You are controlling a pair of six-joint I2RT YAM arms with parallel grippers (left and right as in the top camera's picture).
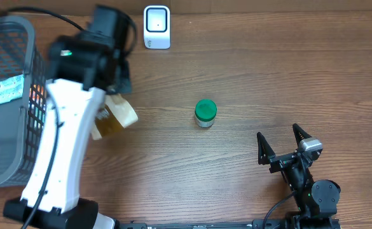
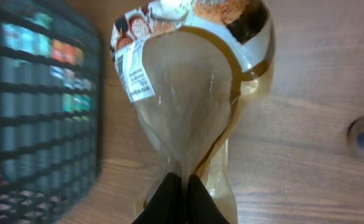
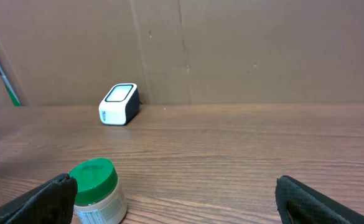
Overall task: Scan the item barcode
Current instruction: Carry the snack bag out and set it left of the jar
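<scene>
One item in hand: the left end effector [image 2: 180, 198] is clenched on an end seam of a printed bag [image 2: 188, 93], held just right of the basket [image 1: 7, 38] over the left part of the desk [image 1: 255, 70]. Scanner [image 1: 156, 27] sits at the far edge, further right than the bag, with its window angled upward by the look of it. Right end effector [image 1: 278, 132] is released and idle at near right. Jar [image 1: 205, 113] stands mid-desk, apart from both.

Step in hand, I'd say: set the bag down on the desk.
- The white label [image 2: 135, 74] on the bag is too blurred to tell if it's the barcode, but it's the best candidate.
- Bring it down close to the desk, then let go.
- The film looks floppy and glossy, so go slow to stop it swinging or creasing over the label.
- The grip is a thin pinch on the seam, so no jerks.
- Staying on the left should clear the jar.
</scene>
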